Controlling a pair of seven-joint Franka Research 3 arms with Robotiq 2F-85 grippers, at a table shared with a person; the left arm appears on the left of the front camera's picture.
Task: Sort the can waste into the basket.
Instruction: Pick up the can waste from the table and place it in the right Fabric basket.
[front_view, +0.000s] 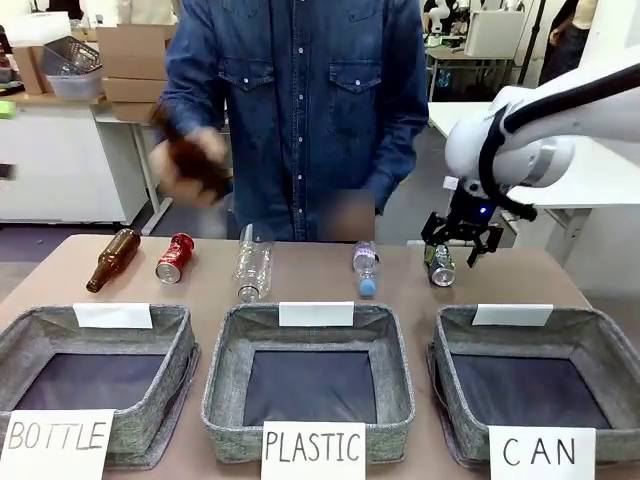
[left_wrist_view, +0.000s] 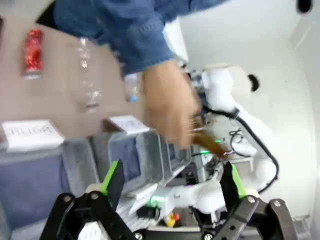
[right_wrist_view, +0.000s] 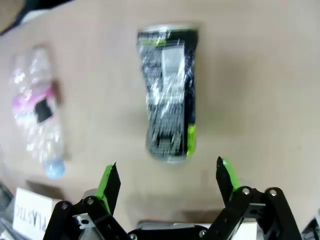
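Observation:
A black can (front_view: 440, 266) with pale markings lies on the table behind the CAN basket (front_view: 470, 350); the right wrist view has the black can (right_wrist_view: 168, 92) lying flat just ahead of the fingers. My right gripper (front_view: 461, 246) hovers right above it, open, its green-padded fingers (right_wrist_view: 109, 181) empty. A red can (front_view: 175, 258) lies at the table's left, also seen as the red can (left_wrist_view: 34, 52) from the left wrist. My left gripper (left_wrist_view: 172, 182) is open and holds nothing.
Bins signed BOTTLE (front_view: 60, 345) and PLASTIC (front_view: 225, 370) stand left and centre. A brown bottle (front_view: 112, 260), a clear bottle (front_view: 252, 263) and a small plastic bottle (front_view: 366, 268) lie on the table. The person's hand (front_view: 190, 165) holds another brown bottle, blurred.

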